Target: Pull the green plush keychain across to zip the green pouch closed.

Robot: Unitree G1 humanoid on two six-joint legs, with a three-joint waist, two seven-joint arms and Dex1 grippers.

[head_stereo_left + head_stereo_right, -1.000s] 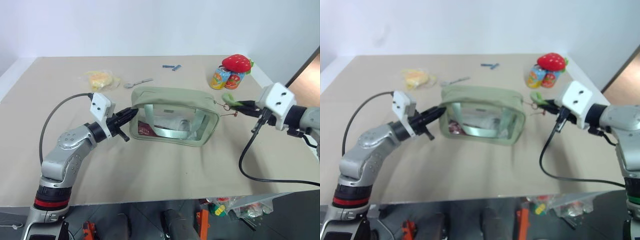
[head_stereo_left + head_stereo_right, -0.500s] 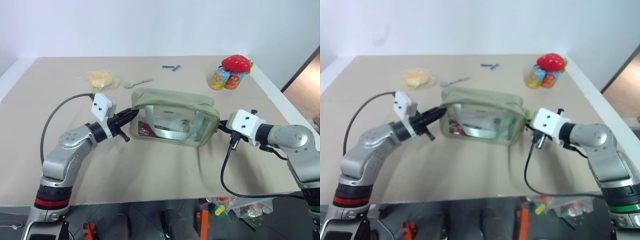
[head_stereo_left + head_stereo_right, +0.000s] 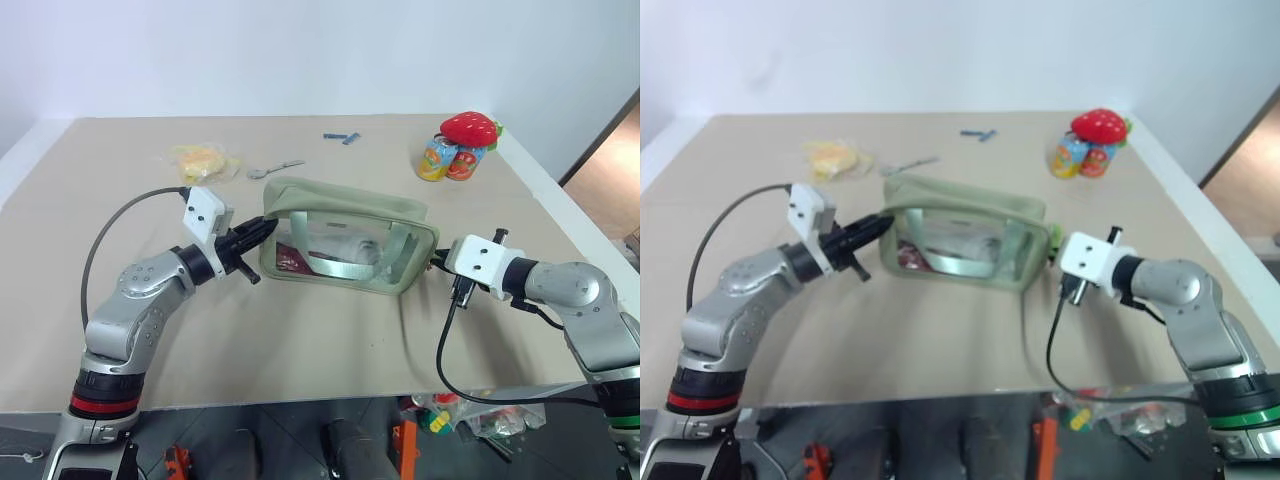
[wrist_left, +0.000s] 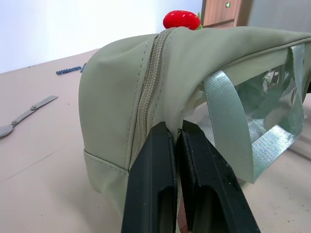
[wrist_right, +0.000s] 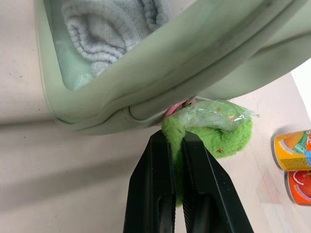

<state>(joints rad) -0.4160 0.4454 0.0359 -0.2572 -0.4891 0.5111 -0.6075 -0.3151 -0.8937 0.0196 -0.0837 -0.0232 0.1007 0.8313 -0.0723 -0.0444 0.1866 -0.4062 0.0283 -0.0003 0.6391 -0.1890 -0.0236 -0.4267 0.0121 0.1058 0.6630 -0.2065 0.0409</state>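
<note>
Left claw pinches the green pouch at its zipper end on the desk. The right wrist view shows more: right claw clamped on the green plush keychain (pink ring attached) at the pouch's far end.

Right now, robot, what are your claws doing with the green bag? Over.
Left claw shut on the green pouch end. Right claw shut on the green plush keychain, at the pouch's far end. Zipper looks closed. Nothing in the way. Over.

Open table in front of the green pouch; cans and spoon well behind.
</note>
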